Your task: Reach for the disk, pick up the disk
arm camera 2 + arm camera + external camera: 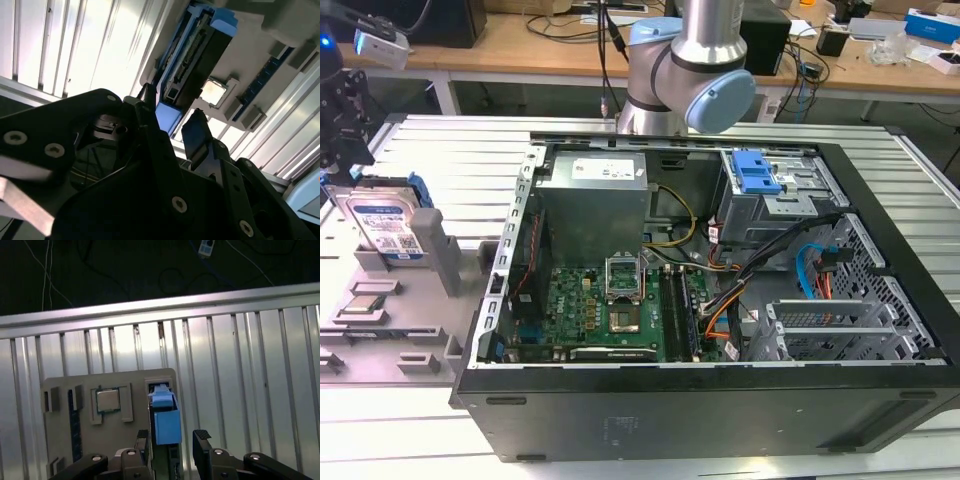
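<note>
Ribbed metal table (250,370) | end effector (172,438) spread, gripping nothing | disk (166,424) upright inside its gap

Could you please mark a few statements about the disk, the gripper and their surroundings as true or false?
1. The disk stands upright in a grey holder. True.
2. The gripper is clamped shut on the disk. False: it is open, with one finger on either side of the disk's blue bracket and gaps visible in the first wrist view.
3. A square silver processor chip sits in the same grey holder. True.
4. The disk lies inside the computer case. False: it is outside the case, towards the exterior view's left.
5. The computer case is closed. False: it is open, with its circuit board visible.
</note>
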`<state>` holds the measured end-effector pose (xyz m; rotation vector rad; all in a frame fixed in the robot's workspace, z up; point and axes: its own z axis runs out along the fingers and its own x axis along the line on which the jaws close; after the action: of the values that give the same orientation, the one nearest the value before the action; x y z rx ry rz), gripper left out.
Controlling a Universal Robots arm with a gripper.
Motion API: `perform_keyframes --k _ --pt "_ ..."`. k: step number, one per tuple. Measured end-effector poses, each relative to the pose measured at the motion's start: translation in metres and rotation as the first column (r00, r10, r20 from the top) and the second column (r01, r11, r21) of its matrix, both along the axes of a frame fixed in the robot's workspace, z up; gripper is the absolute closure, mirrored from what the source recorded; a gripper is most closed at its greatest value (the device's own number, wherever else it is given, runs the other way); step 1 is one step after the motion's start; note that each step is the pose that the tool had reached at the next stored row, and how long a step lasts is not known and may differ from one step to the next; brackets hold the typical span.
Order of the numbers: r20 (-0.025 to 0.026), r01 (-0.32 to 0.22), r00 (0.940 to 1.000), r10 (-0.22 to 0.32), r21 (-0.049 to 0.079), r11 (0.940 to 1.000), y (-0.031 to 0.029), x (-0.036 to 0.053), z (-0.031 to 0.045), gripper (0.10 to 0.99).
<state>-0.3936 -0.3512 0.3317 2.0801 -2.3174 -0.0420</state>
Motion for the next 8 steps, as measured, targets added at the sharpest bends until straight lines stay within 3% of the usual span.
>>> perform_keyframes --k 8 --pt "-0.0001 -0.033 0.9995 0.033 0.000 0.9995 0.0000 -0.0014 -0.0159 0.604"
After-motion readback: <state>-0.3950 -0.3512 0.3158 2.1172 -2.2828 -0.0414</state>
